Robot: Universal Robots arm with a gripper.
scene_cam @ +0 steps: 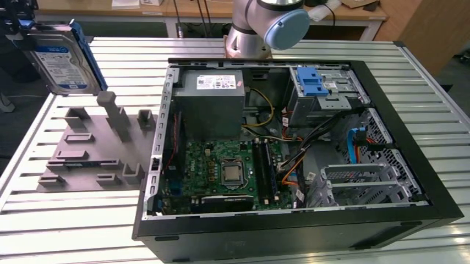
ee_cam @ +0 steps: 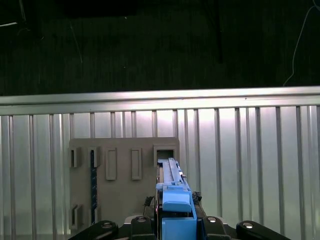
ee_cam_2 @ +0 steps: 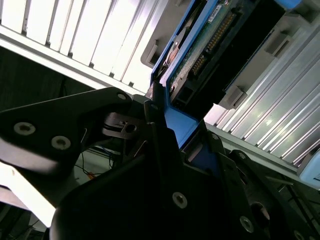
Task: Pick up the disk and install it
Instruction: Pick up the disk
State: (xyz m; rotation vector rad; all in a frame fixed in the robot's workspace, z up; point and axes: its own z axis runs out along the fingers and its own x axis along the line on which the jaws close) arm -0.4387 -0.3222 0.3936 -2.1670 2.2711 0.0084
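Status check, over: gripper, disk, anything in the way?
Gripper shut on the disk. Disk on edge, in the air above grey fixture. Open computer case at exterior view's right, not yet reached.

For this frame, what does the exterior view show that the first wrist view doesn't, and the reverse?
Exterior view: the open computer case with its circuit board, and the arm behind it. First wrist view: the dark area beyond the table's edge, and the disk seen edge-on. Both: the disk raised near the grey holder block on the slatted table.
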